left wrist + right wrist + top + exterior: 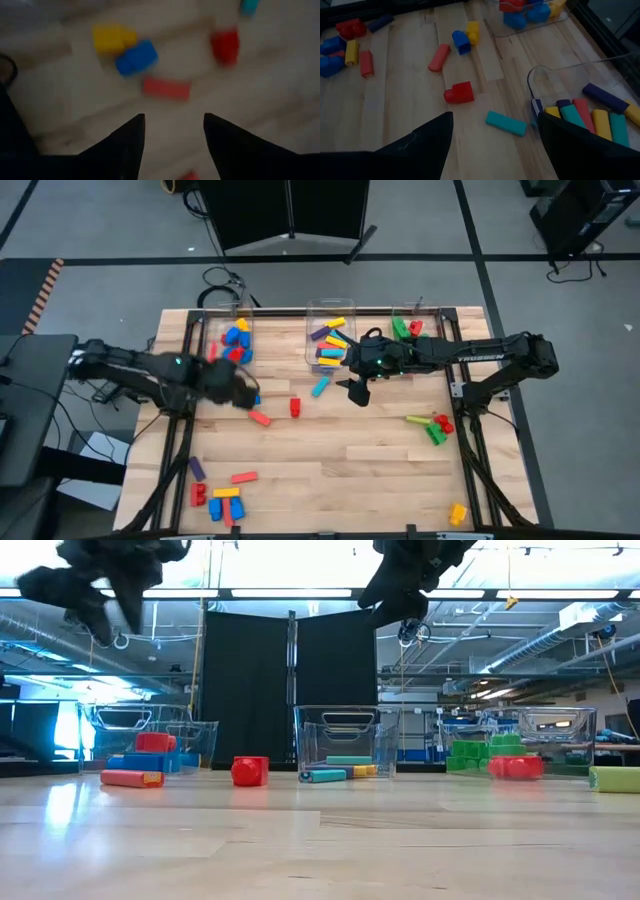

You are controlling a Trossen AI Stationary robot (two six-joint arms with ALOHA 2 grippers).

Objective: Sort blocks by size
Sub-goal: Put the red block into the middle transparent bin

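My left gripper point(243, 393) is open and empty, raised above the table's left middle. Past its fingers point(173, 117) lie a long red block point(166, 88), a blue block point(136, 57), a yellow block point(112, 37) and a chunky red block point(225, 46). My right gripper point(358, 392) is open and empty, raised in front of the middle bin point(330, 340). Past its fingers point(496, 116) a long cyan block point(506, 123) lies flat on the table, with the chunky red block point(459, 93) beyond it. Both grippers hang well above the table in the low view.
Three clear bins stand along the far edge: the left bin point(232, 340) with blue, red and yellow blocks, the middle one with long blocks point(590, 117), the right bin point(410, 328) with green and red blocks. Loose blocks lie near left point(225, 500), right point(432, 427) and near right point(458, 513).
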